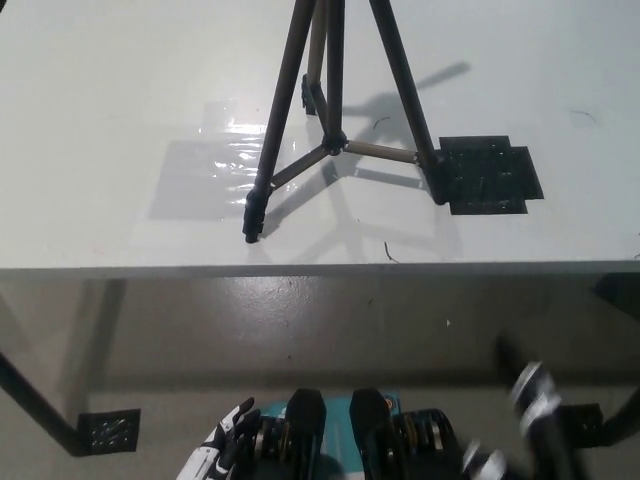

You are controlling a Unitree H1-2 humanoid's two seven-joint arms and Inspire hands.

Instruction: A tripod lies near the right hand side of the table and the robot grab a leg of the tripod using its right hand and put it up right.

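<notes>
The dark tripod (334,138) stands upright on the white table (100,120), its legs spread, with one foot near the front edge and another touching a black square patch (490,176). Nothing holds it. My black right hand (528,420) is low at the bottom right, below the table edge and well away from the tripod, and it is blurred by motion. My white left hand (226,442) rests at the bottom, left of middle, with its fingers apart and holding nothing.
A shiny clear film patch (205,170) lies on the table left of the tripod. The table's front edge (320,268) runs across the middle of the picture. Below it are the grey floor and a black table leg (30,400) with its foot plate.
</notes>
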